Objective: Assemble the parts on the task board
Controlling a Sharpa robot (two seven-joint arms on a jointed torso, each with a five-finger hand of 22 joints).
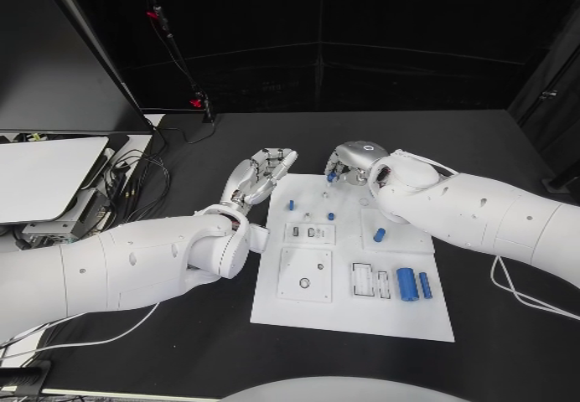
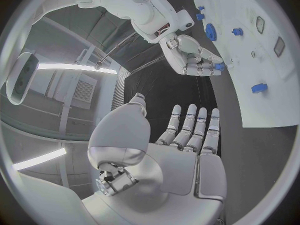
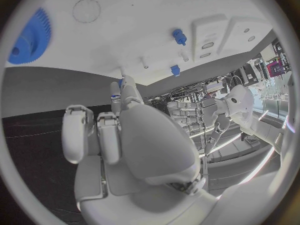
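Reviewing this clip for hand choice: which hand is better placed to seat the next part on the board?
Probably the right hand: it pinches a small blue part at the task board's far edge. The left hand is flat, holding nothing, beside the board.

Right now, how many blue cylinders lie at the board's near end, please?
2: a thick cylinder and a thin cylinder, side by side at its right; the right arm may hide others.

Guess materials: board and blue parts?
Board: looks like matte white plastic, flat sheet with raised and recessed pockets, no glare. Blue parts: likely plastic, uniform saturated colour with a slight sheen. The gear has crisp teeth, possibly printed or moulded; can't tell which.
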